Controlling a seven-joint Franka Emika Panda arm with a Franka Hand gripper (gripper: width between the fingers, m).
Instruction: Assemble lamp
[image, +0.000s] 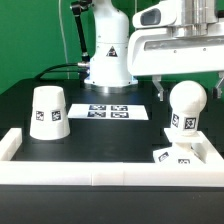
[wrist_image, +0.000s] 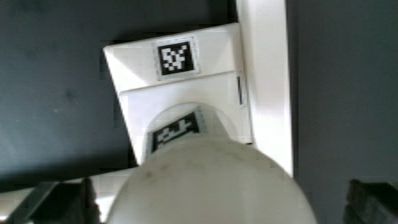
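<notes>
**Lamp, partly assembled.** The bulb (image: 187, 103) is a rounded white plastic piece with a marker on its neck. It stands upright over the flat square base (image: 176, 156) at the exterior view's right, close to the raised white rim (image: 100, 172) of the worktop (image: 100, 135). Whether its neck is fully seated in the base cannot be told.

The shade (image: 48, 110), a tapered cup, rests wider end down at the exterior view's left, well apart from the bulb, with the marker board (image: 108, 110) between the two.

Handling, as a judgement: the parts look like hard, light plastic — stiff, not fragile, but smooth — so the dome may slip under a pinch. The widest girth of the dome, or the narrower neck, looks the surer place to take hold.

The fingers (wrist_image: 50, 203) are spread wide and hold nothing. In the wrist view one stands on either side of the dome, each clear of it — the bulb lies between them, just under the hand
</notes>
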